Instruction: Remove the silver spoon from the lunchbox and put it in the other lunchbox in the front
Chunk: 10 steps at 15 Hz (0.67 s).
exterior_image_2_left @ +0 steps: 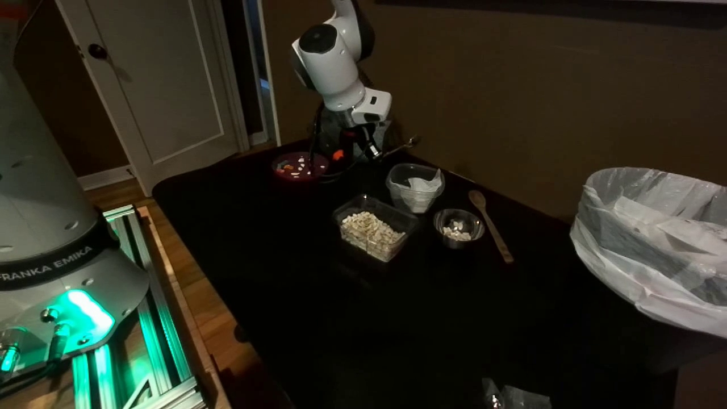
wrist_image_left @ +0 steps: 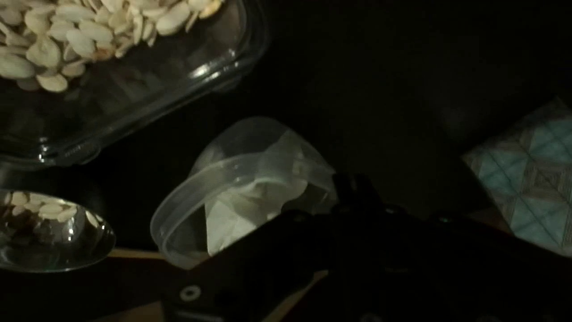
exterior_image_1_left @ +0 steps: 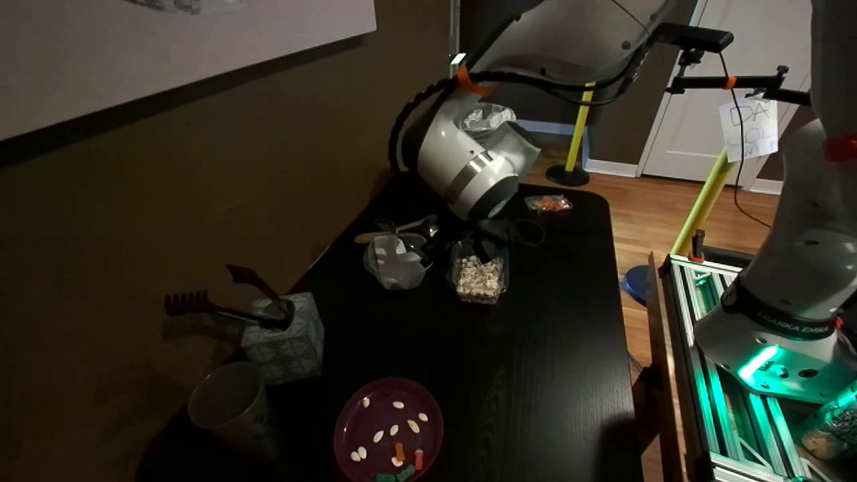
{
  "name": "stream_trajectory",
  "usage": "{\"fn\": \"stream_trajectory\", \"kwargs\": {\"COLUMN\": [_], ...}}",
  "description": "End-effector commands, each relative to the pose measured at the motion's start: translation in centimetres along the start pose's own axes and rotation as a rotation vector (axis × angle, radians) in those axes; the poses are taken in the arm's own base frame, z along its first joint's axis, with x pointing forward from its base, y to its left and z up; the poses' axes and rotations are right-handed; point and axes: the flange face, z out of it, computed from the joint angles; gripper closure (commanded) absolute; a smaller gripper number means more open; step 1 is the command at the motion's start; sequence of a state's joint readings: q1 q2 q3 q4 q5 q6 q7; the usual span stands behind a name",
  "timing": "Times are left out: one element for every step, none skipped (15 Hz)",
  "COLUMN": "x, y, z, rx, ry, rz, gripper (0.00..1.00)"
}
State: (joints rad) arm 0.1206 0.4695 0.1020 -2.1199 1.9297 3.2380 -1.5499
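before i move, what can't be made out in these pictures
Silver spoon, in an exterior view: handle end hidden by the gripper.
Clear seed box, wrist view: cut off by top and left edges.
Translucent tub, wrist view: floor mostly under white paper.
Clear packet, in an exterior view: contents too small to name.

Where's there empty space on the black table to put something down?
There's bare black table between the seed box and the purple bowl, and more between the seed box and the plastic packet. It's crowded where the seed box, tub with paper, small metal bowl and wooden spoon bunch together.
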Motion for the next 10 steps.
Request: {"fn": "stream_trajectory", "kwargs": {"x": [-2.0,-2.1,-2.1,-1.9,-1.8,-1.7,-1.6,-1.4,-1.5,-1.5], "y": [0.1,0.3,0.6,1.2,1.6,2.1,2.5,2.8,3.0,2.9], "z": [1.6,1.6,1.5,1.3,1.1,0.9,0.6,0.4,0.2,0.1], "rx": [-0.036,-0.034,-0.033,-0.022,-0.010,0.000,0.014,0.019,0.014,0.014], "ry": [-0.068,-0.073,-0.075,-0.074,-0.074,-0.073,-0.072,-0.069,-0.071,-0.071], "rz": [-0.083,-0.094,-0.094,-0.088,-0.083,-0.079,-0.075,-0.060,-0.047,-0.038], "gripper": [0.99,0.99,0.99,0.99,0.99,0.99,0.99,0.99,0.99,0.99]}}
